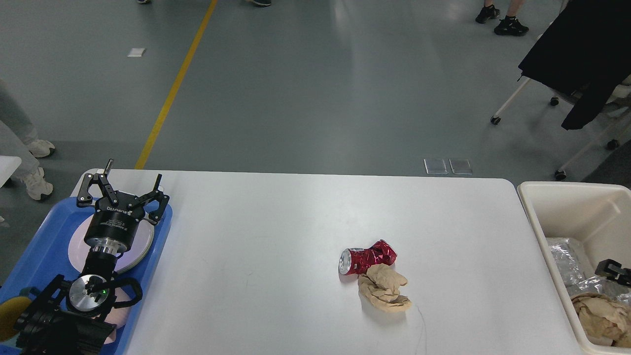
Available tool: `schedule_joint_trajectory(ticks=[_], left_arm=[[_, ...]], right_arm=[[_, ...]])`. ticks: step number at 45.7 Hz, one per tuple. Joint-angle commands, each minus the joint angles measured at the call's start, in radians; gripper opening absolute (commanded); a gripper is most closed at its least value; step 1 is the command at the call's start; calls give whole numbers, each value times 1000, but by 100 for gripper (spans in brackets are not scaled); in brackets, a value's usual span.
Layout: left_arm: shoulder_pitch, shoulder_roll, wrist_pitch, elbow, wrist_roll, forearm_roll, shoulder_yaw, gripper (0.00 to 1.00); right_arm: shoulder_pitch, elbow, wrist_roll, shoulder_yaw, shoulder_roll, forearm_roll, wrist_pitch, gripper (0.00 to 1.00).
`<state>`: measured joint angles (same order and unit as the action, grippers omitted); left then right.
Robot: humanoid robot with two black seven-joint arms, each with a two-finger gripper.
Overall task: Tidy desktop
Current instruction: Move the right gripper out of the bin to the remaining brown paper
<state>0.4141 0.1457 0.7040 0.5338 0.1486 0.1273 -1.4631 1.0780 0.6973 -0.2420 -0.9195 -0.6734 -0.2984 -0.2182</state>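
Crushed red can (367,259) and crumpled brown paper (384,292), touching, right of centre on the white desktop (276,236). Left gripper (123,190), fingers spread, above a blue tray (47,246) at the left edge. Cream bin (567,207) beside the right edge.

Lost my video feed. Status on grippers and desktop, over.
Left gripper open, empty, over blue tray. Right gripper at bin, state unclear. Desktop: crushed can, crumpled paper remain.
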Motion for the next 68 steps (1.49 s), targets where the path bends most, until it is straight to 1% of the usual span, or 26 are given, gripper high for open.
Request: schedule_joint_trajectory(ticks=[1,4,6,8,13,14,16,18,24,28,30,32,35,39,40,41,44,52,55,60,68], left_arm=[[0,0,0,0,0,0,0,97],[0,0,0,0,-1,0,0,97],[0,0,0,0,-1,0,0,97],[0,0,0,0,-1,0,0,97],[0,0,0,0,-1,0,0,97],[-1,0,0,0,-1,0,0,97],[-2,0,0,0,0,0,0,97],[-2,0,0,0,-1,0,0,97],[-2,0,0,0,0,-1,0,97],[-2,0,0,0,0,-1,0,97],[0,0,0,0,0,0,0,97],[0,0,0,0,0,0,0,97],[-2,0,0,0,0,0,0,97],[0,0,0,0,0,0,0,97],[-1,0,0,0,0,0,0,97],[0,0,0,0,0,0,0,97],[0,0,0,0,0,0,0,97],[0,0,0,0,0,0,0,97],[0,0,0,0,0,0,0,97],[0,0,0,0,0,0,0,97],[0,0,0,0,0,0,0,97]], right_arm=[[327,282,-97,-154,-26,-53,-12,100],[482,381,-108,-240,3,-51,-41,100],[581,430,-108,-289,50,-47,-85,100],[680,462,-108,-323,103,-45,-156,100],[888,528,-106,-340,236,-24,-395,100],[980,560,-102,-328,317,-13,-485,100],[1048,600,-100,-315,360,7,-535,100],[1108,652,-100,-285,374,47,-556,100],[1194,787,-100,-171,376,169,-558,100],[1249,860,-91,-160,390,186,-540,100],[1281,902,-77,-167,405,189,-517,100],[1307,935,-44,-179,414,189,-489,100],[1333,959,36,-223,431,194,-445,100],[1353,981,136,-327,508,199,-391,100],[1353,981,151,-344,521,199,-380,100],[1350,982,156,-355,528,199,-371,100],[1337,987,155,-366,525,199,-368,100],[1332,989,127,-355,489,234,-380,100],[1332,993,107,-358,489,268,-383,100],[1323,996,58,-355,491,326,-389,100],[1251,969,52,-317,500,352,-366,100]])
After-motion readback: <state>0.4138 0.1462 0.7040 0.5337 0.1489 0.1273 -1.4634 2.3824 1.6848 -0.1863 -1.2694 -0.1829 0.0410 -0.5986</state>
